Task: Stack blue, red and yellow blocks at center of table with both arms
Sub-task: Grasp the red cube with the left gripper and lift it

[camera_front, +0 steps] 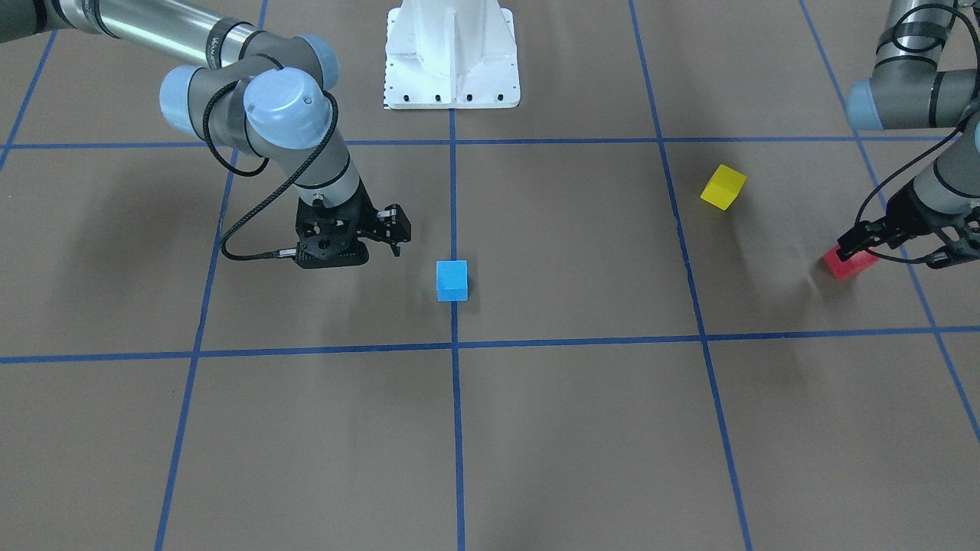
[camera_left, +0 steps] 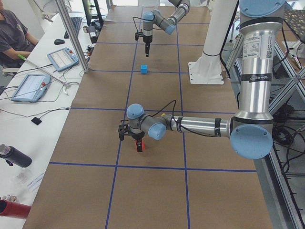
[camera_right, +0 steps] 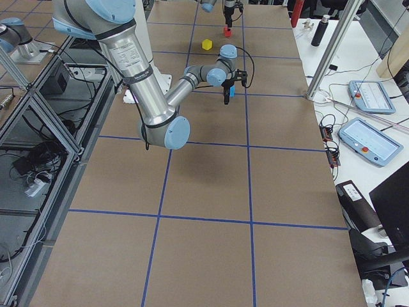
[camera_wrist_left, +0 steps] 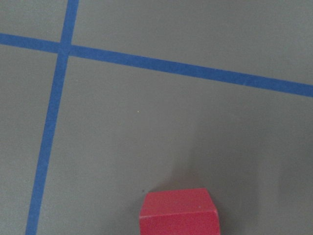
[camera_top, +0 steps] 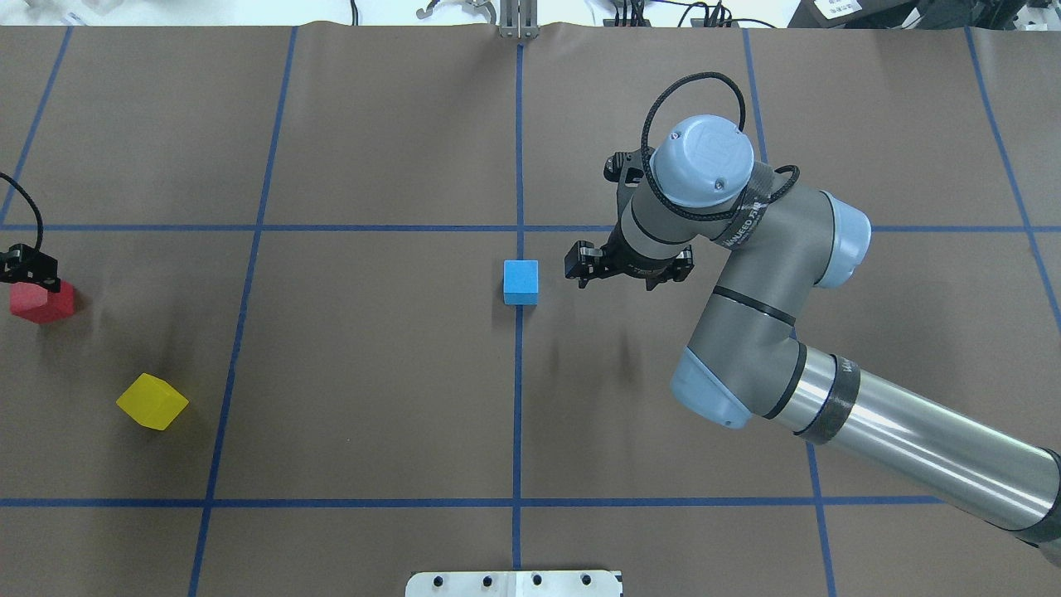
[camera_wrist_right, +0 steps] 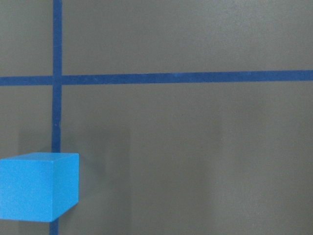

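table (camera_front: 582,428): matte brown surface ruled into large squares by thin blue tape; the white pedestal base (camera_front: 452,53) stands at the robot's edge of it, on the central tape line.
blue block (camera_top: 520,282): rests flat on the table, astride the central tape line and square to the grid; it sits about mid-table, between two cross-lines and closer to the one farther from the robot.
right gripper (camera_top: 623,276): hangs just beside the blue block on the robot's right, not touching it; jaws spread wide and holding nothing (the right wrist view shows the block at its lower left corner, over the tape line).
red block (camera_front: 850,262): far out on the robot's left side, well apart from the blue block; it lies directly beneath the left gripper; its outline is slightly blurred in the front-facing view.
left gripper (camera_front: 892,252): low over the red block, one black finger at the block's upper edge; the jaws stand spread wide and do not pinch the block; the overhead view cuts off most of the gripper at its left edge.
yellow block (camera_top: 152,401): in the same grid square as the red block, near it but apart, on the side closer to the robot; turned cornerwise to the grid; no gripper touches it.
arrangement: the three blocks lie separate, none on another.
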Motion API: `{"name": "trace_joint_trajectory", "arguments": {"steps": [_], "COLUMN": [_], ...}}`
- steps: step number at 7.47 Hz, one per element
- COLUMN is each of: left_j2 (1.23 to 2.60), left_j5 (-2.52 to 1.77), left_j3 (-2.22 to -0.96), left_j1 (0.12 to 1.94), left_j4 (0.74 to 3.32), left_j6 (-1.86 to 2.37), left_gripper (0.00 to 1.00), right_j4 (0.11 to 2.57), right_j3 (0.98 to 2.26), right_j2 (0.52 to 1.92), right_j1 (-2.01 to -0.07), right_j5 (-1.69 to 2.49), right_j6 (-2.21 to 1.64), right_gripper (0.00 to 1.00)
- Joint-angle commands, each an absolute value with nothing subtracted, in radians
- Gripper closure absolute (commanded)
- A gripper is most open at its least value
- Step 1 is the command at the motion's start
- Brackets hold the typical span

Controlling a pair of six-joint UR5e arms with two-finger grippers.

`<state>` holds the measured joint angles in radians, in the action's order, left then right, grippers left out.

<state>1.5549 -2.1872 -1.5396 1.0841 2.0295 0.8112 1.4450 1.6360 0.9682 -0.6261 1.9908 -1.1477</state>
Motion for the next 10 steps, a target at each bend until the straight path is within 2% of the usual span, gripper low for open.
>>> {"name": "trace_joint_trajectory", "arguments": {"steps": [1, 4, 5, 6, 7, 9, 10], "left_j2": [1.562, 1.578, 1.578, 1.577, 1.577, 1.595, 1.648], "left_j5": [-2.186, -2.186, -2.187, -2.187, -2.187, -2.279, -2.333], "left_j3": [-1.528, -1.471, -1.474, -1.474, -1.479, -1.56, -1.625], "left_j1": [1.057, 1.049, 1.049, 1.049, 1.049, 1.049, 1.049], "left_j4": [2.049, 2.109, 2.111, 2.111, 2.112, 2.086, 2.015], "left_j6": [0.813, 0.815, 0.815, 0.819, 0.825, 0.836, 0.877], "left_gripper": [0.0, 0.01, 0.11, 0.74, 1.0, 1.0, 1.0], "right_j4": [1.445, 1.445, 1.445, 1.445, 1.447, 1.447, 1.444], "right_j3": [1.637, 1.638, 1.638, 1.638, 1.65, 1.695, 1.741], "right_j2": [0.966, 0.965, 0.96, 0.96, 0.966, 1.001, 1.058], "right_j1": [-0.624, -0.624, -0.623, -0.623, -0.624, -0.632, -0.652], "right_j5": [1.987, 1.977, 1.97, 1.965, 1.965, 1.976, 1.983], "right_j6": [-1.152, -1.155, -1.16, -1.161, -1.161, -1.154, -1.14], "right_gripper": [0.01, 0.01, 0.01, 0.01, 0.01, 0.01, 0.01]}}
